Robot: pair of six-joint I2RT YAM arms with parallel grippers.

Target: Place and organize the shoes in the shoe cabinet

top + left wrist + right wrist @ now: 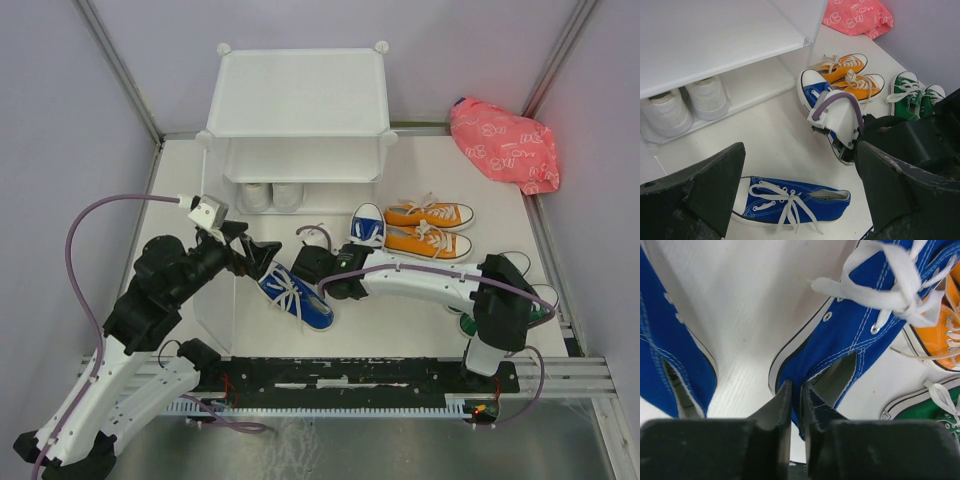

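Sensibly, the right gripper (795, 387) pinches the probably light, floppy blue shoe (850, 327) by its heel rim; the left gripper (800, 147) gapes wide.

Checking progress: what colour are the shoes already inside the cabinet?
White shoes, clearest in left wrist view.

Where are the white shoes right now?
In the top view, the white shoes sit inside the shoe cabinet, on its bottom level toward its left.
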